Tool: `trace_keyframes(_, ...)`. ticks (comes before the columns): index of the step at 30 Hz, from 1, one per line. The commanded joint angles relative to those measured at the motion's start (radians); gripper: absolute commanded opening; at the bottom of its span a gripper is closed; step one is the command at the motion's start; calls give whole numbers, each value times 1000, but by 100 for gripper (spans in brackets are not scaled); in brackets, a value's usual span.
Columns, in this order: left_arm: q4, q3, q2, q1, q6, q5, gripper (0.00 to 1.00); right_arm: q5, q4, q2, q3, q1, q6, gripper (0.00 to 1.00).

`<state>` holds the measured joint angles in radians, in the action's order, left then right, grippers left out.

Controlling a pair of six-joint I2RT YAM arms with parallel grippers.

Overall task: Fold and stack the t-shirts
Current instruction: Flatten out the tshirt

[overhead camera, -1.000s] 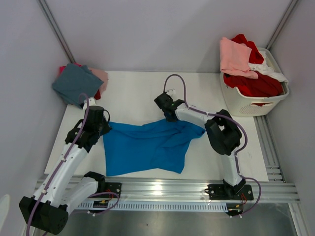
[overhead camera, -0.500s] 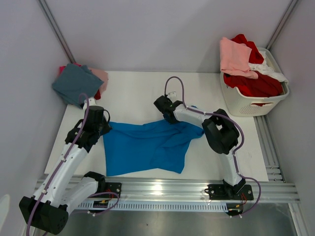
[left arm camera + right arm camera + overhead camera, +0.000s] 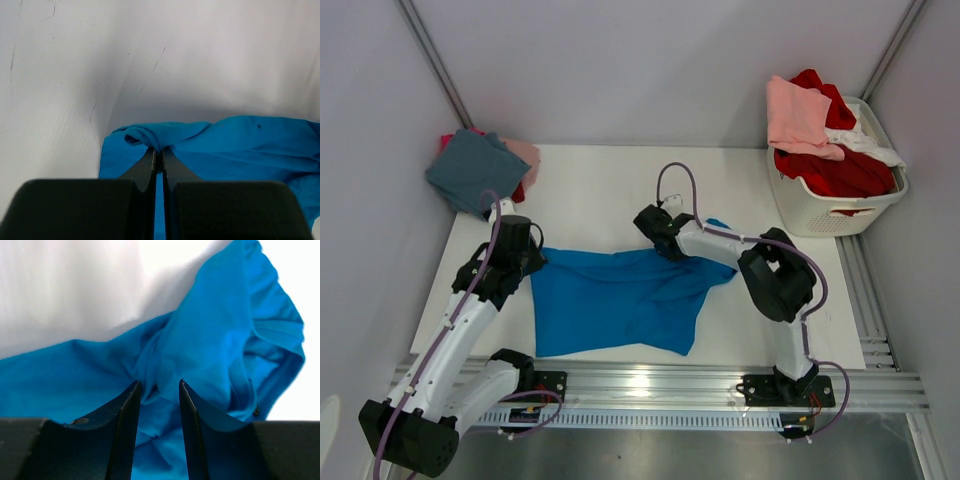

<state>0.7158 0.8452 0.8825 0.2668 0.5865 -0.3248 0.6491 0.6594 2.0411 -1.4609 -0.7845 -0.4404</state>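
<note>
The blue t-shirt (image 3: 620,300) lies spread near the surface (image 3: 590,190) front edge — left end effector (image 3: 158,150) pinches its corner, right end effector (image 3: 159,385) clamps a fold. Basket (image 3: 820,215) holds red and pink tees (image 3: 840,175).

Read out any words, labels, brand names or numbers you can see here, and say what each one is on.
None can be read.
The bright blue cloth t-shirt shows no print, and the white slatted plastic laundry basket shows no label in the top view.
</note>
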Motion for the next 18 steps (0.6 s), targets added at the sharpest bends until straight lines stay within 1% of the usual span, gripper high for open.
trace_keyframes(1,-30,-5,-20,-9,7,12,3,38,9,-113,49,-9,-30,40)
trace_keyframes(5,-41,-3,-13,-9,6,23,2,43,-7,-142,86,-9,-35,41)
trace_keyframes(9,-41,-3,-2,-9,6,27,2,-3,-73,-173,128,-9,-14,46)
trace_keyframes(18,-36,-3,-8,-11,6,18,2,-16,-76,-128,123,-9,-14,43)
